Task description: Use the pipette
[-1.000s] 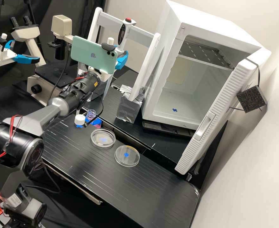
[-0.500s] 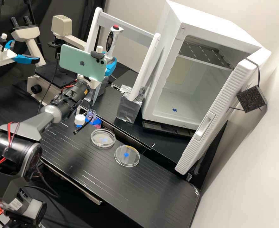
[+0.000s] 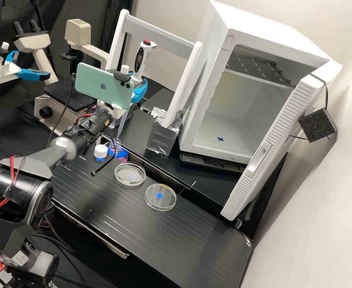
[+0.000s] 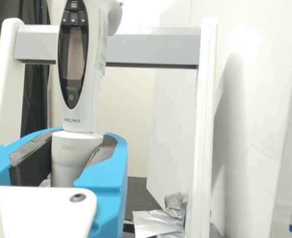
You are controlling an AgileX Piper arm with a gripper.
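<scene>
Your gripper (image 3: pixel 140 89) pinches the pipette (image 4: pixel 77 148), red button (image 3: pixel 147 41) up — its thin tip (image 3: pixel 122 122) may be near the pink bottle (image 3: pixel 114 146)

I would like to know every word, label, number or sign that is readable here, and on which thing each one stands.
No text can be quoted with certainty.
Pipette: letters, a marking lower down and small signs around its screen, all too small to read surely.
Phone: a logo, without words.
Arm: a yellow label, too small.
High view, lower left: a white label, too small.
</scene>
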